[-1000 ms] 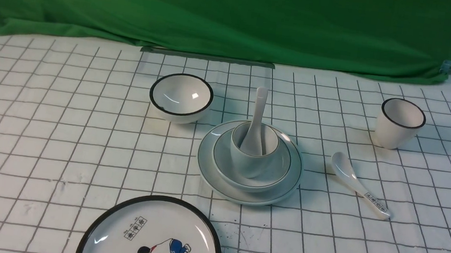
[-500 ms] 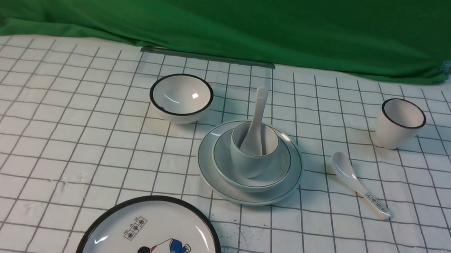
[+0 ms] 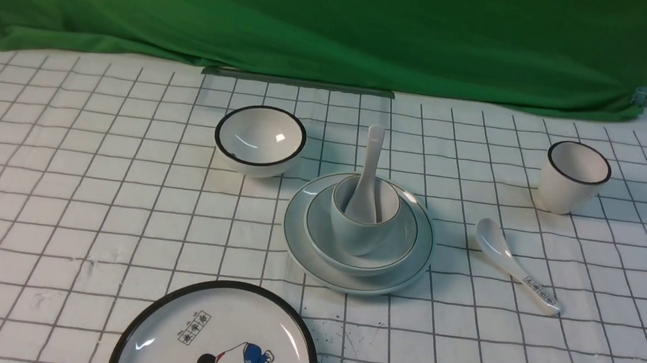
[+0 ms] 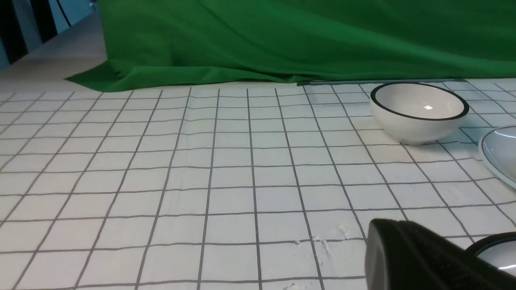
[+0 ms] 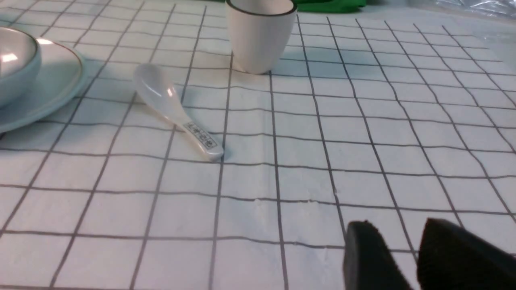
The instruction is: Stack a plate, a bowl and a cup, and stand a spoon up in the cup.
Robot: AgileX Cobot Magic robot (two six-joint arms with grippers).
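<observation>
The pale plate sits mid-table with the shallow bowl on it. The tapered cup stands in the bowl, and the plain white spoon stands in the cup, handle up. The plate's edge shows in the left wrist view. The plate and bowl show in the right wrist view. My left gripper is shut and empty, low at the near left. My right gripper has a narrow gap between its jaws and is empty, at the near right.
A black-rimmed bowl stands behind and left of the stack. A black-rimmed cup stands far right. A printed spoon lies right of the stack. A cartoon plate sits at the front edge. Green cloth hangs behind.
</observation>
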